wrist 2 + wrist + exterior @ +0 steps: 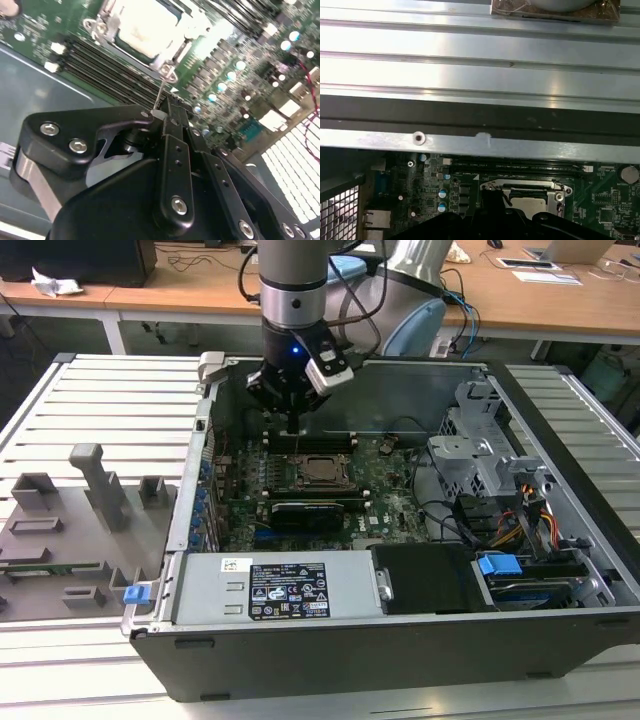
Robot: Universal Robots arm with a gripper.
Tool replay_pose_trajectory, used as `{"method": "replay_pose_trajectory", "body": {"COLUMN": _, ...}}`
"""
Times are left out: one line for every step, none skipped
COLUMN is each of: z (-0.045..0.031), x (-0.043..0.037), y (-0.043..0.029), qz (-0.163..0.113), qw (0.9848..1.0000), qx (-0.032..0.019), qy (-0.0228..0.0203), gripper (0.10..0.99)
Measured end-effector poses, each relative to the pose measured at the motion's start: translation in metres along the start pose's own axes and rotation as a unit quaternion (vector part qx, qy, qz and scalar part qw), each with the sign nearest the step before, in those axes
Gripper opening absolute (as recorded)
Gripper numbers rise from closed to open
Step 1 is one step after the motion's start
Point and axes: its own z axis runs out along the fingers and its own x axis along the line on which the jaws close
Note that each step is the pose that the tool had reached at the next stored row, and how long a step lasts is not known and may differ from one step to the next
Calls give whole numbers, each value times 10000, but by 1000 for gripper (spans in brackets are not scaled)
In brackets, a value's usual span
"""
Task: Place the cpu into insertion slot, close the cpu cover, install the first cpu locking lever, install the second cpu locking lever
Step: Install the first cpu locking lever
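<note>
Cpu [145, 25] near claw [167, 113], apart

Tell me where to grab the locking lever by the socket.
I'd take the lever by its free upper end, from above: it is a thin wire rod standing up off the board beside the cover, its base crowded by memory slots.

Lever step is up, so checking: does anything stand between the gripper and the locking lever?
Nothing visible does. In the second wrist view the thin locking lever rises from beside the cpu cover straight to the gripper; memory slots lie low beside it.
</note>
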Motion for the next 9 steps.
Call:
{"method": "replay_pose_trajectory", "body": {"z": 1, "x": -22, "y": -1, "qz": -1, "qw": 10000, "qx": 5, "qy": 0, "gripper": 106}}
{"method": "replay_pose_trajectory", "body": {"z": 2, "x": -44, "y": -2, "qz": -1, "qw": 10000, "qx": 10, "qy": 0, "gripper": 106}}
{"method": "replay_pose_trajectory", "body": {"z": 4, "x": -64, "y": -3, "qz": -2, "qw": 10000, "qx": 15, "qy": 0, "gripper": 106}}
{"method": "replay_pose_trajectory", "body": {"z": 5, "x": -86, "y": -4, "qz": -1, "qw": 10000, "qx": 22, "qy": 0, "gripper": 106}}
{"method": "replay_pose_trajectory", "body": {"z": 6, "x": -103, "y": -5, "qz": -1, "qw": 10000, "qx": 26, "qy": 1, "gripper": 106}}
{"method": "replay_pose_trajectory", "body": {"z": 7, "x": -138, "y": -7, "qz": -1, "qw": 10000, "qx": 29, "qy": 2, "gripper": 106}}
{"method": "replay_pose_trajectory", "body": {"z": 9, "x": -142, "y": -7, "qz": -2, "qw": 10000, "qx": 28, "qy": 1, "gripper": 106}}
{"method": "replay_pose_trajectory", "body": {"z": 11, "x": -142, "y": -7, "qz": -1, "qw": 10000, "qx": 22, "qy": 0, "gripper": 106}}
{"method": "replay_pose_trajectory", "body": {"z": 14, "x": -142, "y": -7, "qz": -1, "qw": 10000, "qx": -7, "qy": -1, "gripper": 106}}
